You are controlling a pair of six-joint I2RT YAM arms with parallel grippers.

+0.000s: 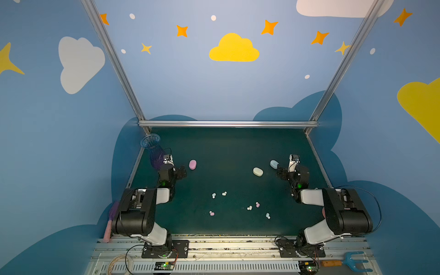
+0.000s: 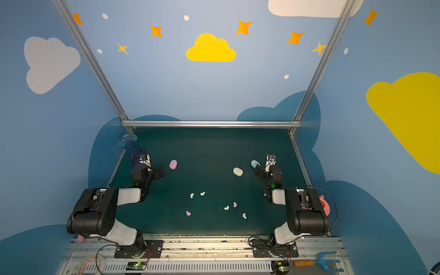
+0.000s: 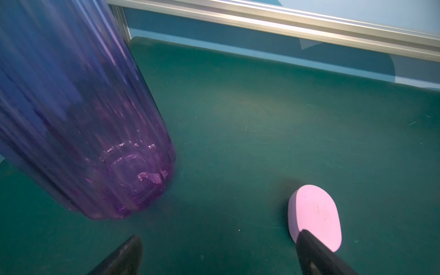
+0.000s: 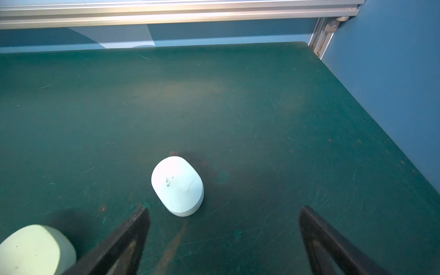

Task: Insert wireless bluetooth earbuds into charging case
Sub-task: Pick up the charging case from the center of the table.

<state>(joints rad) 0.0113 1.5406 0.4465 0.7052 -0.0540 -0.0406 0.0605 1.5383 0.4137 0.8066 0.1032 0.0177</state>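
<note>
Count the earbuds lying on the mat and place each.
6 on the green mat. Centre pair: blue earbud, cream earbud. Right pair: white earbud, pink earbud. Front: second pink earbud left, second blue earbud right. None looks hidden.

Six earbuds [image 1: 213, 195], three cases [image 1: 257, 171], one vase [image 1: 154, 152].

A robot lab cell: aluminium frame [image 1: 227, 123], cloud-painted walls [image 1: 190, 83], green tabletop [image 1: 226, 147].
</note>
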